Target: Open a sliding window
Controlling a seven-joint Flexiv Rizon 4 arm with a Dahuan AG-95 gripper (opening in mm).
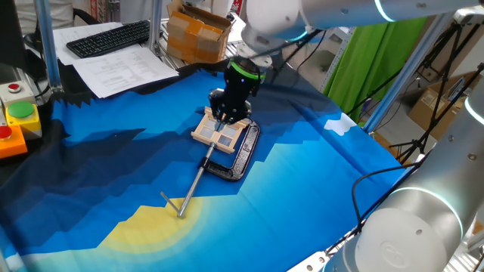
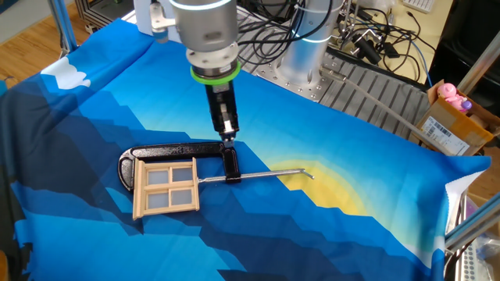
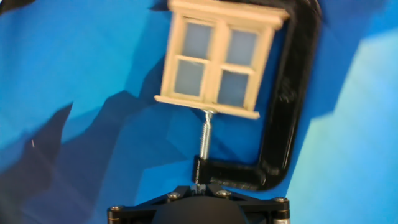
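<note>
The sliding window (image 2: 166, 186) lay flat on the blue-and-yellow cloth (image 2: 328, 234) covering the counter (image 1: 318, 189), held inside the mouth of a black C-clamp (image 2: 168, 151). The clamp's screw (image 3: 206, 134) pressed against the frame's lower rail, and its rod handle (image 2: 266, 175) extended across the cloth toward the yellow patch. The gripper (image 2: 227, 134) hung above the clamp's screw end, just beside the window, with no visible contact on the frame. The fingers (image 2: 226, 121) appeared narrow and held nothing. A cardboard box (image 1: 198, 33) stood beyond the counter; its contents could not be determined. A keyboard (image 1: 108, 38) lay nearby.
</note>
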